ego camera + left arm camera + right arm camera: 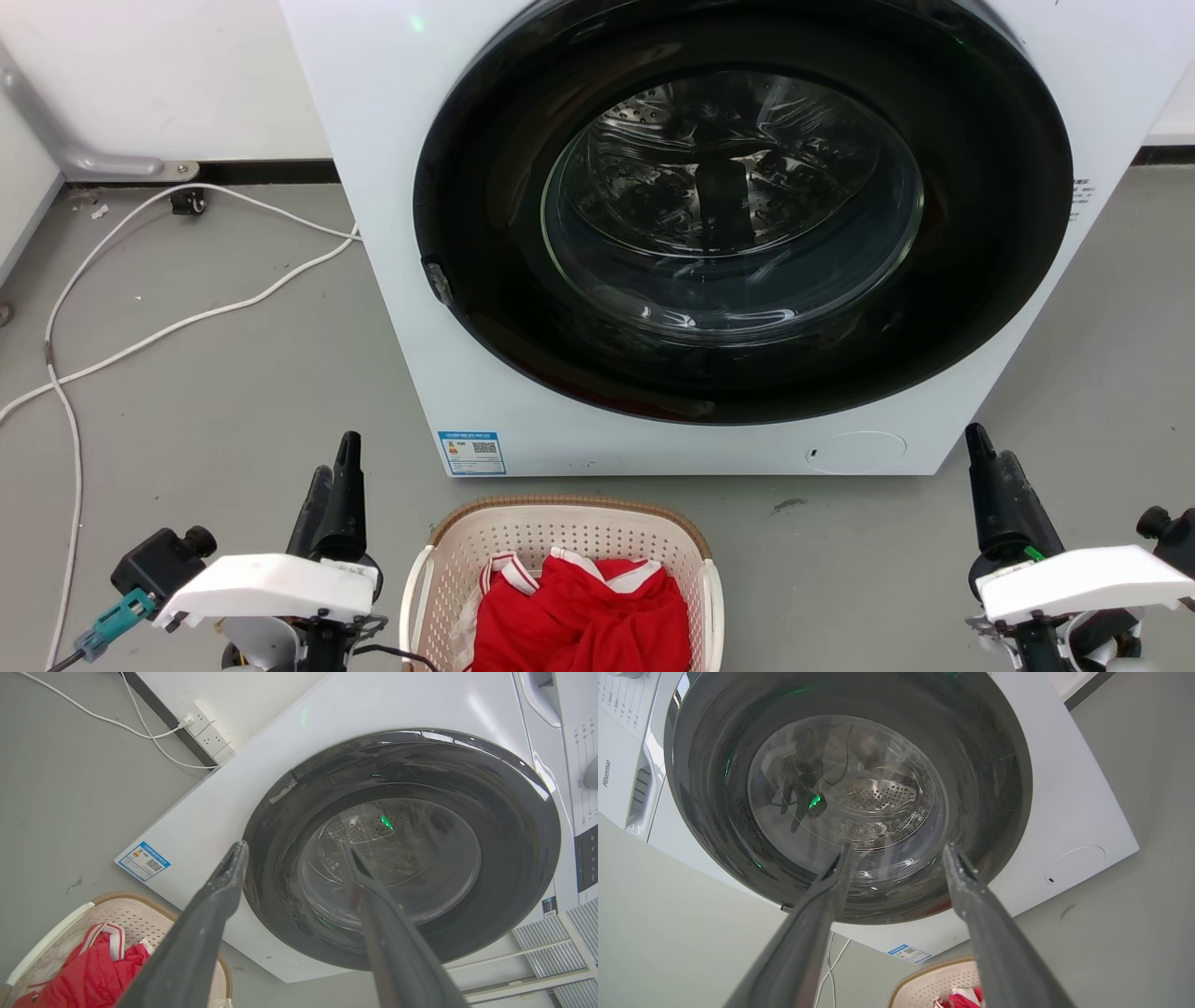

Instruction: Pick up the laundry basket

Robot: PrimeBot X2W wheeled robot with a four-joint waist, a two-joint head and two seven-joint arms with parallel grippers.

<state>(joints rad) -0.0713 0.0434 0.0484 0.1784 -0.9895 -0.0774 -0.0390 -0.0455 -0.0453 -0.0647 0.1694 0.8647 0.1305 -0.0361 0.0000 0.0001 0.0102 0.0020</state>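
Head view looks down on the laundry basket (560,527), which sits on the grey floor (233,420) just in front of the washer (392,280). It lies below the left part of the washer's round dark door (747,215), close to the blue label (471,453) low on the washer's front. The basket stands upright and holds a red garment with white trim (579,616). The washer's door is shut, and the steel drum shows through its glass. A white cable (187,327) trails over the floor to the left of the washer.

The left gripper (294,849) is out in front of the washer's left edge, beside the basket but not touching it. In the left wrist view its two dark fingers stand well apart with nothing between them, pointing toward the washer door. The right gripper (897,848) is off by the washer's right edge, farther from the basket. The right wrist view shows its fingers spread just as wide and empty, aimed at the door, with the basket's brown rim low in front of the washer.
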